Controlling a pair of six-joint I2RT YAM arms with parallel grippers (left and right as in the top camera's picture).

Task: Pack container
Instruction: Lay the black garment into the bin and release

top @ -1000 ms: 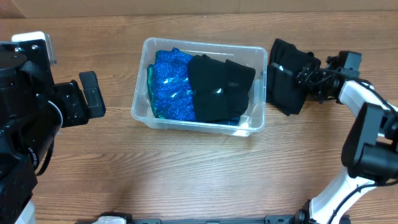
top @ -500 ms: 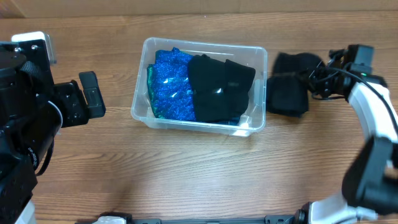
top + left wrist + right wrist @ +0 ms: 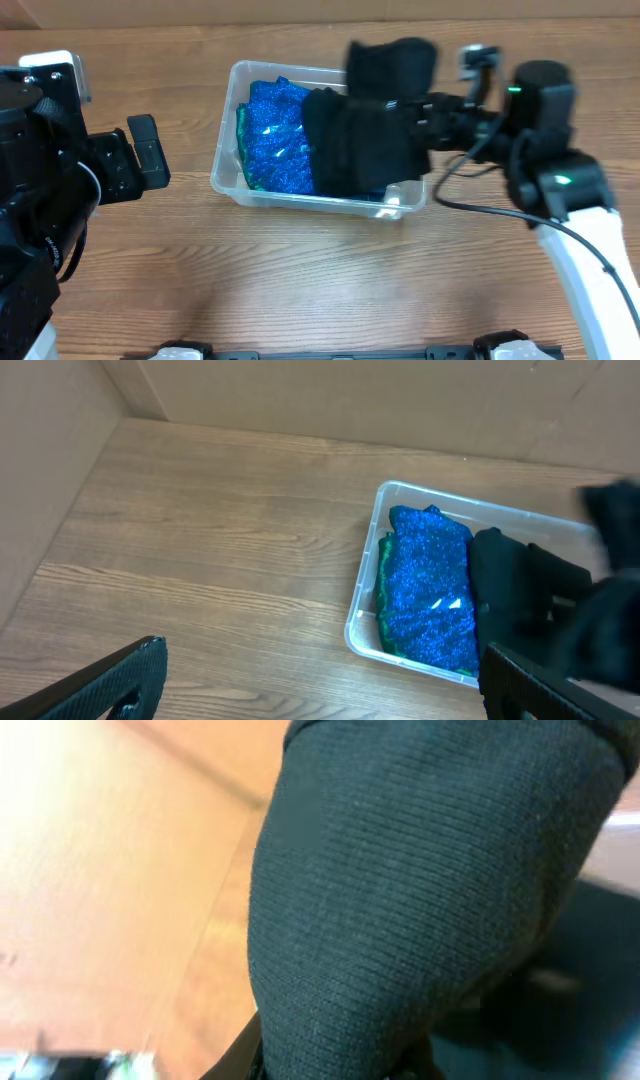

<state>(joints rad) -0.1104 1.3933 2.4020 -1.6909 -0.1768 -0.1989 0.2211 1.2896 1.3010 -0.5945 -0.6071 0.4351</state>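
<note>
The container (image 3: 222, 160) is a clear plastic bin at the table's middle, also seen in the left wrist view (image 3: 362, 622). Inside lie a blue sparkly cloth (image 3: 273, 135) on the left and a black garment (image 3: 345, 150) on the right. My right gripper (image 3: 422, 110) is shut on another black knit cloth (image 3: 392, 62), which hangs over the bin's back right corner. That cloth (image 3: 400, 890) fills the right wrist view and hides the fingers. My left gripper (image 3: 150, 152) stands open to the left of the bin with nothing between its fingers (image 3: 110, 685).
Bare wooden tabletop (image 3: 300, 280) runs in front of the bin and to its left. A cardboard wall (image 3: 60, 450) rises at the table's far side and left end. The right arm's cable (image 3: 490, 205) loops just right of the bin.
My right gripper shut on the black cloth lying right of the bin, lifted it and carried it left over the bin's right side. The left arm has not moved.
</note>
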